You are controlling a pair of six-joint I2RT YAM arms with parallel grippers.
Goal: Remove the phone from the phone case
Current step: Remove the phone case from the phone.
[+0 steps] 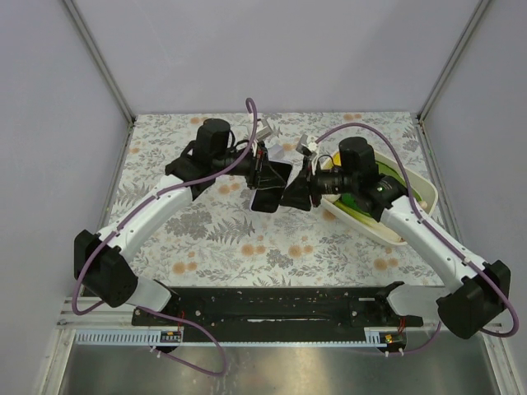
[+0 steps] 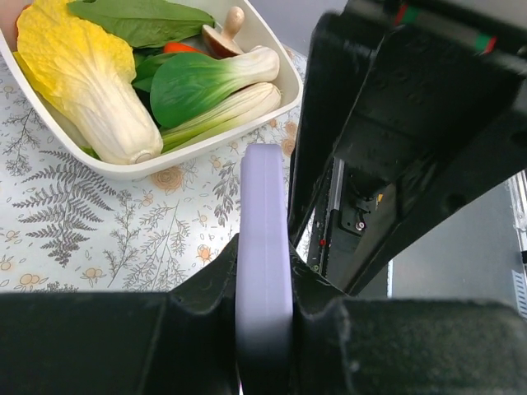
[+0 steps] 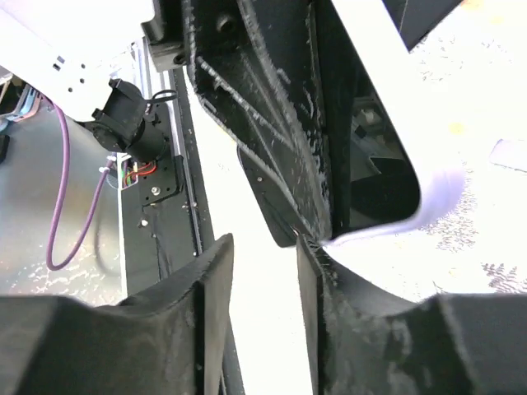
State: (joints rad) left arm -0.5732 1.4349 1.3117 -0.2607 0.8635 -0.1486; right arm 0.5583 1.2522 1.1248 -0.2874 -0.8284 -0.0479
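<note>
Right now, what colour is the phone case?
Pale lavender; the phone case shows best in the left wrist view.

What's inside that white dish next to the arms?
Vegetables: a yellow-leafed cabbage, two bok choy, a green leaf, a mushroom and something red, mostly covered. The bottom of the dish is hidden beneath them.

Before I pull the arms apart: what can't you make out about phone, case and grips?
Phone: in the top view, partly hidden behind the left gripper and right gripper.
Phone case: the left wrist view shows only its edge.
Right grip: the right wrist view is overexposed, so the hold is unclear.
</note>
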